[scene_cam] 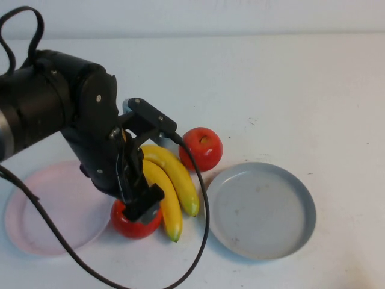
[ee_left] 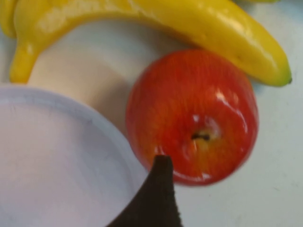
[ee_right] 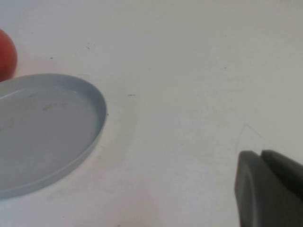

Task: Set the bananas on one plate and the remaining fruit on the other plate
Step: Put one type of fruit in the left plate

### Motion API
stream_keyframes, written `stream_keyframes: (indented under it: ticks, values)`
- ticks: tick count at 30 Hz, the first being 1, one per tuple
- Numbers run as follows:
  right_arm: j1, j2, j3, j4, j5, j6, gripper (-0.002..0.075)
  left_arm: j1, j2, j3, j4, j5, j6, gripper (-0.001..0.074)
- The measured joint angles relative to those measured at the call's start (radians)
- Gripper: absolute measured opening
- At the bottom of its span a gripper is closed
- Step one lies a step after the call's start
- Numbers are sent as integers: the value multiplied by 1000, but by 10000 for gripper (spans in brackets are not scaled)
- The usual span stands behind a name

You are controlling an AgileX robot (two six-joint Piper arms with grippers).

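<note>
The left end effector (scene_cam: 139,201) is hanging directly over the near apple (scene_cam: 136,224), which is sitting on the table (scene_cam: 289,90) just beside the pink plate (scene_cam: 51,208) and touching the bananas (scene_cam: 170,183). From the left wrist view only one dark fingertip (ee_left: 158,189) is showing, overlapping the apple's (ee_left: 191,116) edge; the other finger is out of frame, but the jaws are standing wide open, and nothing appears to be gripped. The right end effector (ee_right: 270,189) is sitting low over bare table beyond the grey plate (ee_right: 47,127), its fingers pressed together and holding nothing.

The second apple (scene_cam: 201,148) is resting behind the bananas, near the grey plate's (scene_cam: 261,208) far rim. Both plates are lying bare.

The apple is looking glossy and rigid, likely light, so the skin is probably offering little friction and the round body is apt to roll or squirt out of a pinch. Taking it across its widest girth, fingers straddling the stem dimple, seems the safest hold. One finger has to be going down into the narrow gap beside the bananas, which risks nudging them. The bananas look stiff and joined, so they are probably best taken across the middle of the pair.
</note>
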Motion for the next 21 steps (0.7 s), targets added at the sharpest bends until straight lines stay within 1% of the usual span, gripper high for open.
stream_keyframes:
  ticks: [2, 3, 11, 21]
  values:
    - [0, 0, 0, 0, 0, 0, -17, 0, 10, 0, 2, -28, 25, 665]
    - [0, 0, 0, 0, 0, 0, -17, 0, 13, 0, 2, -41, 30, 667]
    - [0, 0, 0, 0, 0, 0, -17, 0, 39, 0, 10, -75, 36, 668]
    - [0, 0, 0, 0, 0, 0, -17, 0, 119, 0, 82, -94, 36, 668]
